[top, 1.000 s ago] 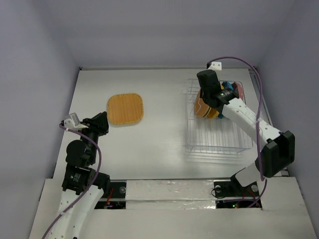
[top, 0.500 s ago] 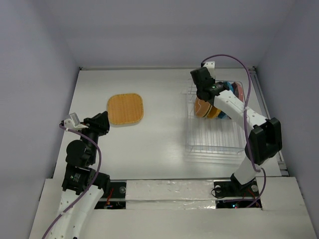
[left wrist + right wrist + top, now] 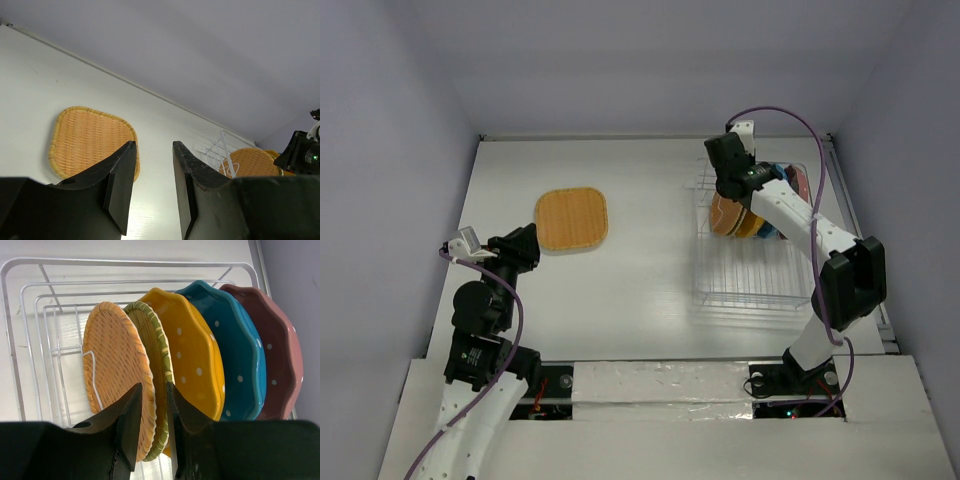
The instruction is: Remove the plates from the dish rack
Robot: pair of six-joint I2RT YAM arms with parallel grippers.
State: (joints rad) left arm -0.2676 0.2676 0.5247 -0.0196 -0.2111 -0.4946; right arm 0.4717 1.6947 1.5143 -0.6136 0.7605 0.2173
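Five plates stand on edge in the clear dish rack (image 3: 755,282): an orange woven round one (image 3: 112,375), a green-yellow woven one (image 3: 159,352), a dotted yellow one (image 3: 195,347), a blue one (image 3: 237,347) and a pink one (image 3: 280,347). My right gripper (image 3: 154,385) hovers over the rack's far end (image 3: 731,188), open a little. The rims of the two woven plates show in the gap, and nothing is clamped. An orange-tan rounded square plate (image 3: 571,218) lies flat on the table. My left gripper (image 3: 154,144) is open and empty, just left of that plate (image 3: 92,140).
The rack's white wire frame (image 3: 30,315) rises around the plates. The rack's near half holds only bare ribs (image 3: 750,295). Grey walls close the table (image 3: 640,290) on three sides. The right arm's purple cable (image 3: 790,120) loops above the rack.
The right arm has swung left and pulled its elbow in, bringing its gripper over the woven plates at the rack's left side. The left arm has stayed put.
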